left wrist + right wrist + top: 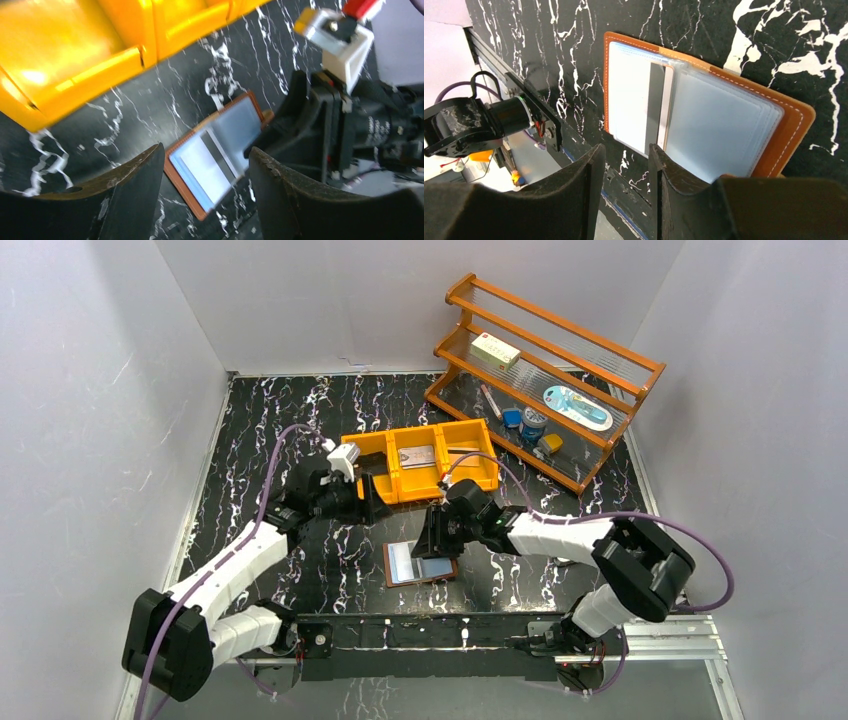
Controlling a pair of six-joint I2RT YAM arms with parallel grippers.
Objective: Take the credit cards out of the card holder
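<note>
- The small brown leather card holder (pixel 704 112) lies flat and folded open just ahead of your right claw (pixel 626 155). Its pale blue-clear plastic sleeves face up, which is likely why it is spread rather than shut.
- A thin silvery-grey plastic card (pixel 636 100) with a black stripe sits in a sleeve, its near edge just beyond the right claw's tips. It is slick and flat with little to pinch, so I judge you'll need to slide it out along the sleeve.
- The right claw is parted by only a narrow gap and has hold of nothing. You cannot tell whether one finger touches the leather corner.
- Your left claw (pixel 206 150) hangs spread wide above the card holder, empty, probably placed to pin the limp leather down.
- Beyond the left claw stands the glossy orange plastic three-compartment bin (pixel 415 430), on the black, white-veined marble-patterned table (pixel 260 420).
</note>
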